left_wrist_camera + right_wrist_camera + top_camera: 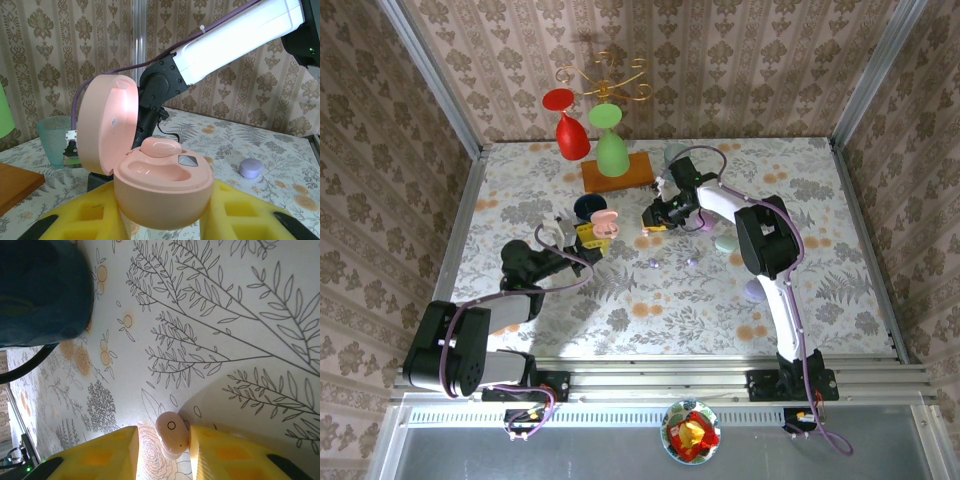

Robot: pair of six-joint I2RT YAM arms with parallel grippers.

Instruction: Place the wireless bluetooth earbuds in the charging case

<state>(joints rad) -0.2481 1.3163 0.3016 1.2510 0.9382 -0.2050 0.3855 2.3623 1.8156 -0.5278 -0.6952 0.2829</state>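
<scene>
My left gripper (162, 212) is shut on the pink charging case (162, 192), its yellow pads (247, 210) pressing both sides. The case's lid (107, 132) stands open, and one pink earbud (161, 148) sits in the far socket; the near socket is empty. From above, this case (604, 222) hangs left of centre, and my right gripper (648, 228) is low over the table beside it. A pale pinkish earbud (171, 434) lies on the cloth between that gripper's (162, 452) fingers. It touches the right pad (235, 452), with a gap to the left pad.
Two tiny lilac buds (653, 263) (692, 260) lie mid-table. A mint case (726, 243) and a lilac case (754, 291) rest on the right. A dark blue bowl (588, 207), a glass tumbler (676, 153) and a wooden stand (618, 172) with red and green glasses crowd the back.
</scene>
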